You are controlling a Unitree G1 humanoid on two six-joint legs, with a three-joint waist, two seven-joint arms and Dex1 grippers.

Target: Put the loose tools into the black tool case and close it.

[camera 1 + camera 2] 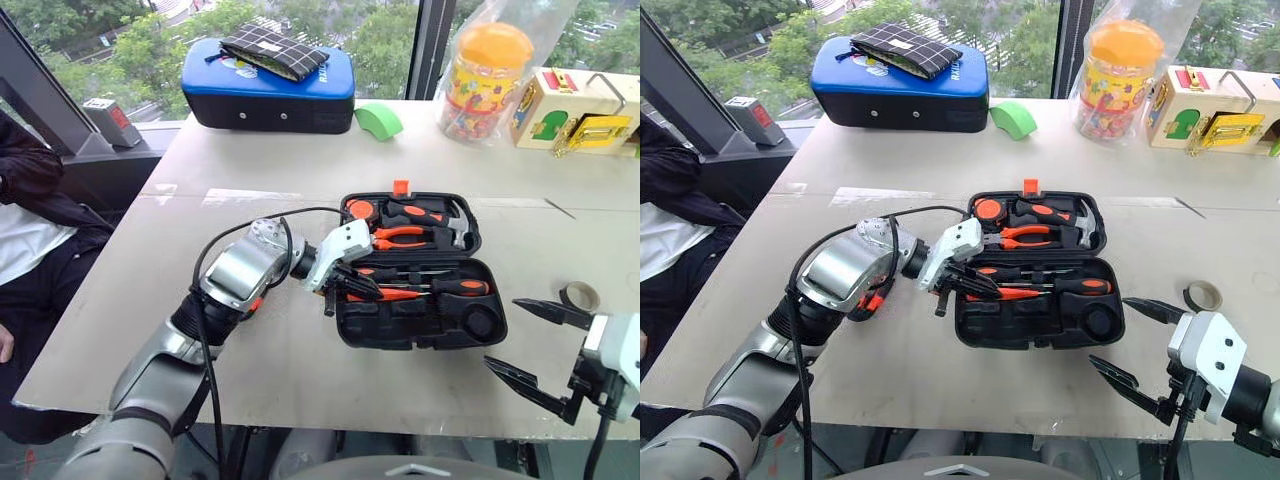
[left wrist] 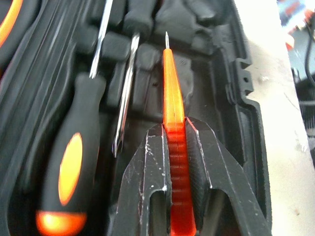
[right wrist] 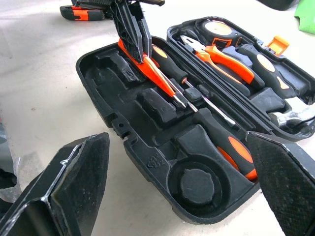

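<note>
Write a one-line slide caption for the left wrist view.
Left gripper shut on the small orange tester screwdriver, held over the open black tool case beside two stowed screwdrivers.

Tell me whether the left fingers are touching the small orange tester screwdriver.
Touching. The left wrist view shows both fingers pressed flat against the sides of the orange tester screwdriver, no gap on either side, over the black tool case.

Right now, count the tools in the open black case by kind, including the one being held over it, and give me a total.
Orange-and-black screwdrivers: 2
Orange tester screwdriver, gripped by the left fingers: 1
Pliers: 1
Hammer: 1
Tape measure: 1
Total: 6
</note>
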